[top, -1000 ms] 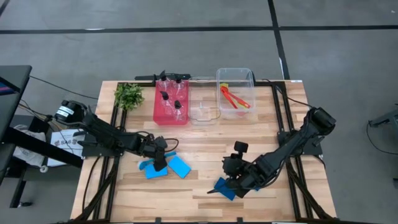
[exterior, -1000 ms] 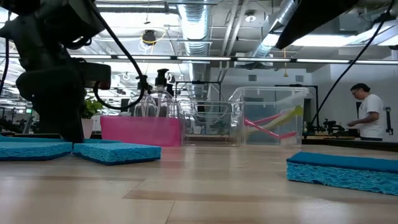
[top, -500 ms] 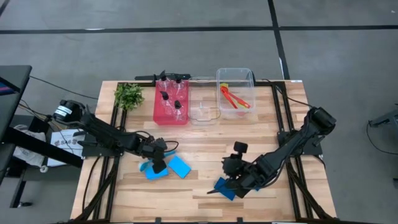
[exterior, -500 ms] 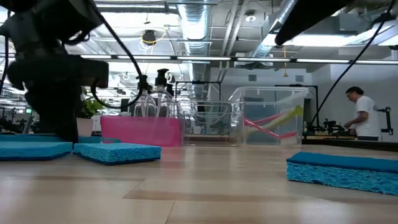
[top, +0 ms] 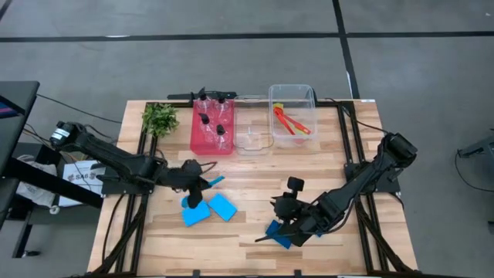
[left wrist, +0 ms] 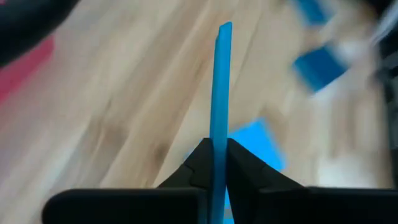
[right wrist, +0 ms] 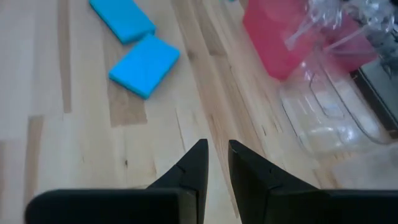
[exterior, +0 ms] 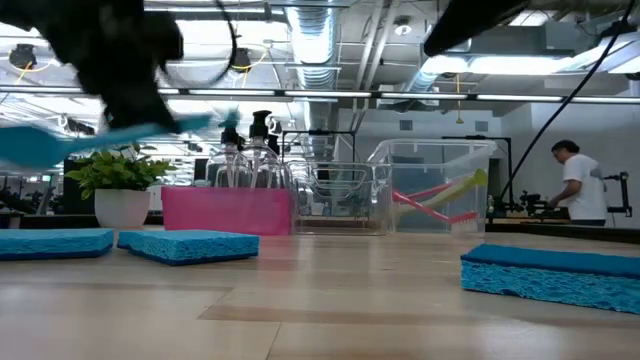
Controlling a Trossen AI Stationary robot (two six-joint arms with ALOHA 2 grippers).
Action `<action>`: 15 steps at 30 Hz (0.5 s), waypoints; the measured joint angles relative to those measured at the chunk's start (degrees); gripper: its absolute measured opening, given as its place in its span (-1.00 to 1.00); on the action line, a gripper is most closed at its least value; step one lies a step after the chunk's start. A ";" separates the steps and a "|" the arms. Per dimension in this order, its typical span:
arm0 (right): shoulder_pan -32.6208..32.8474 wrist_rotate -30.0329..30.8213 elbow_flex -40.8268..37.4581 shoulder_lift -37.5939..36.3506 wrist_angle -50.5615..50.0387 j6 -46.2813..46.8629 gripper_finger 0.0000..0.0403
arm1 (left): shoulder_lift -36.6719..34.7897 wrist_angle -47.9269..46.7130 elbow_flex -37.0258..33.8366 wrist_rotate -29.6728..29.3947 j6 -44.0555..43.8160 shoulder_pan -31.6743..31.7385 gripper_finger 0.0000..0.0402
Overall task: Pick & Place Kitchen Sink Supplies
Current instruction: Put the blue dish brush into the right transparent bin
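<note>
Left gripper (left wrist: pixel 217 163) fingers are clamped on a thin blue brush (left wrist: pixel 219 93), edge-on between the pads in the left wrist view. A second ago these fingers stood open, low over the sponges; they have since closed and lifted, and the brush now hangs above the table in the low view (exterior: pixel 60 140), blurred. With the arm raised, the plant (exterior: pixel 118 172) behind it shows.

Right gripper (right wrist: pixel 216 163): fingers nearly together, a narrow gap between them, nothing held. It hovers near a dark-blue sponge (top: pixel 279 232) at the table's front right; position is little changed from a second ago.

Two light-blue sponges (top: pixel 194 214) (top: pixel 223 206) lie flat on the table just beside each other, below the left gripper (top: pixel 202 185) in the high view, unmoved.

Containers, along the far edge:
- pink bin (top: pixel 212 137): holds several clear pump bottles (top: pixel 219 116) with black tops, upright.
- small clear bin (top: pixel 252 140): looks empty.
- tall clear bin (top: pixel 292 93): holds a red brush (top: pixel 292 123) and a yellow-green brush (top: pixel 279 107), leaning.

A person (exterior: pixel 578 182) stands in the room behind.
</note>
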 joint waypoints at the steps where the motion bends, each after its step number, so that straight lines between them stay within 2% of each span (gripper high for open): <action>1: 0.00 0.18 0.00 0.00 0.97 -0.55 -0.72 | -1.24 1.81 0.00 -0.46 1.44 0.02 -0.87; 4: 0.04 1.30 0.00 0.00 5.71 -4.14 -0.72 | -3.49 10.38 0.00 -1.87 7.63 0.00 -0.81; 7: 0.04 1.50 0.00 0.00 12.37 -10.28 -0.72 | -4.00 20.25 0.02 -2.34 14.67 0.02 -0.84; 12: 0.07 1.12 0.00 0.00 25.53 -26.05 -0.74 | -3.58 31.46 0.04 -2.35 23.89 0.92 -0.90; 15: -0.23 -2.06 -0.37 -0.93 34.15 -36.53 -0.82 | -2.58 36.56 0.07 -1.33 27.91 2.46 -0.85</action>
